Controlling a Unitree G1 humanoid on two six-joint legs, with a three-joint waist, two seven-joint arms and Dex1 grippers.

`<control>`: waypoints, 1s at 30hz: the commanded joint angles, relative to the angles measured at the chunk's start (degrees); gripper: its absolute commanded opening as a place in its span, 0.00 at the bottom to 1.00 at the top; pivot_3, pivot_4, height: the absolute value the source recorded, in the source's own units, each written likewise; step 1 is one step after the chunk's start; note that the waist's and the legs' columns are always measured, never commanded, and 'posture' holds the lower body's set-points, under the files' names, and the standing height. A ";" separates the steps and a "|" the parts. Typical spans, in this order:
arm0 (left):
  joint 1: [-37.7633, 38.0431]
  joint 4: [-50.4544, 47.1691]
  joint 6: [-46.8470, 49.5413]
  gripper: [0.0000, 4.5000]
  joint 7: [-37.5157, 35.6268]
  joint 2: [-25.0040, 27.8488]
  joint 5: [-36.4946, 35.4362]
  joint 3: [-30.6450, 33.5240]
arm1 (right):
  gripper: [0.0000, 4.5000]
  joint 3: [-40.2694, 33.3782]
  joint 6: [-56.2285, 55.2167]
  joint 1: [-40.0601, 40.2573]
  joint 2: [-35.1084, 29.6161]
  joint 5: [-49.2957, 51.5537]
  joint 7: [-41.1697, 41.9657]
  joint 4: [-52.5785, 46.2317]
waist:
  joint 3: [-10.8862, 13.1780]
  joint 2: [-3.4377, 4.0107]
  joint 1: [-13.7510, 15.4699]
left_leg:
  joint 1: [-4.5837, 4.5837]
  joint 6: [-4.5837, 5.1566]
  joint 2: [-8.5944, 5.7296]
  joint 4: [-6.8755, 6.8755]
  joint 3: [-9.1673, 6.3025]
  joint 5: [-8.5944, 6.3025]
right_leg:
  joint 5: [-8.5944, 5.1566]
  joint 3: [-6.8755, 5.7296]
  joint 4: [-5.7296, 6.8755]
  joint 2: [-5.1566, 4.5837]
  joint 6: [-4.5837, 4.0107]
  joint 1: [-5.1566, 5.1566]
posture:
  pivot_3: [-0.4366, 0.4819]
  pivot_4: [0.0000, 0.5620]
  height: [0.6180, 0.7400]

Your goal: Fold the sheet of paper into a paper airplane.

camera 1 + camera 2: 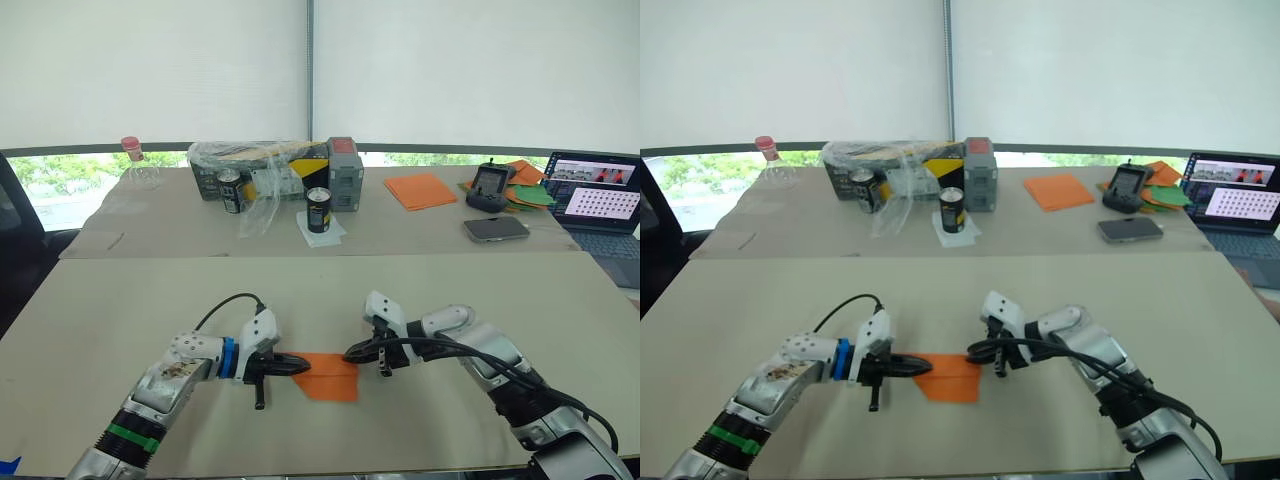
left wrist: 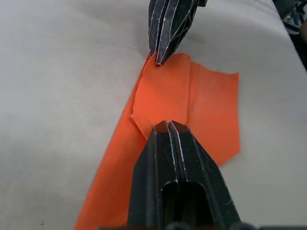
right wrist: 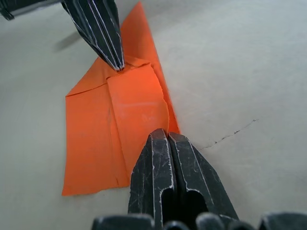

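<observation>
Both tools, my left tool and right tool, are pressed together, tips pinning opposite ends of the sheet of paper to the surface.

Far table: pink-capped bottle at left end. Near middle, clear plastic bag over yellow-black box, grey box beside it, two dark cans in front. Further right, stack of orange sheets, handheld controller, phone, green and orange paper. Open laptop at right edge.
</observation>
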 commanded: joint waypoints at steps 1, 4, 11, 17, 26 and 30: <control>-0.75 2.26 -2.12 0.00 0.06 -0.25 2.06 -0.66 | 0.00 0.61 -0.09 1.52 -0.73 -1.87 -1.64 0.88 | 0.00 0.00 0.03 | 0.01 0.00 0.00 0.00 0.00 0.00 | 0.00 0.00 -0.01 0.00 0.00 0.01 | 0.48 0.27 1.00; -0.36 3.15 -3.21 0.00 -0.56 -0.10 2.78 -1.13 | 0.00 -0.92 0.60 1.80 -0.66 -1.06 -2.27 0.24 | 0.00 0.00 0.04 | 0.01 0.00 0.00 0.00 0.00 0.00 | 0.00 -0.01 -0.07 -0.01 0.00 0.06 | 0.48 0.27 1.00; 0.23 5.90 -3.95 0.00 -4.01 2.19 3.95 -2.51 | 0.42 -8.19 -0.83 2.00 -2.66 2.60 -2.67 -3.86 | 0.01 0.02 0.05 | -0.02 0.00 0.01 -0.03 -0.01 0.00 | 0.01 -0.01 -0.20 -0.04 0.01 0.09 | 0.48 0.27 1.00; -0.72 7.22 -4.63 0.00 -3.74 1.28 3.94 -2.05 | 0.49 -18.03 -1.47 6.55 -1.60 11.32 -4.73 -16.56 | 0.03 0.09 0.10 | -0.48 0.00 0.00 -0.04 -0.02 0.00 | 0.03 -0.02 -0.22 -0.05 0.04 -0.39 | 0.48 0.27 1.00; -1.86 8.66 -5.08 0.00 -4.03 0.05 4.40 -2.99 | 0.17 -6.68 -10.77 18.43 7.04 1.24 -18.28 -22.03 | 0.03 0.10 0.30 | -0.54 -0.01 -0.05 -0.04 -0.01 0.01 | 0.05 0.00 -0.16 -0.11 0.07 -0.47 | 0.48 0.27 1.00; -1.20 8.72 -5.42 0.00 -4.27 0.10 4.74 -3.86 | 0.01 -5.23 -17.01 20.36 9.70 -1.61 -20.75 -16.80 | 0.03 0.10 0.26 | -0.53 -0.02 -0.14 -0.03 0.01 0.02 | 0.07 0.02 -0.17 -0.10 0.10 -0.46 | 0.48 0.27 1.00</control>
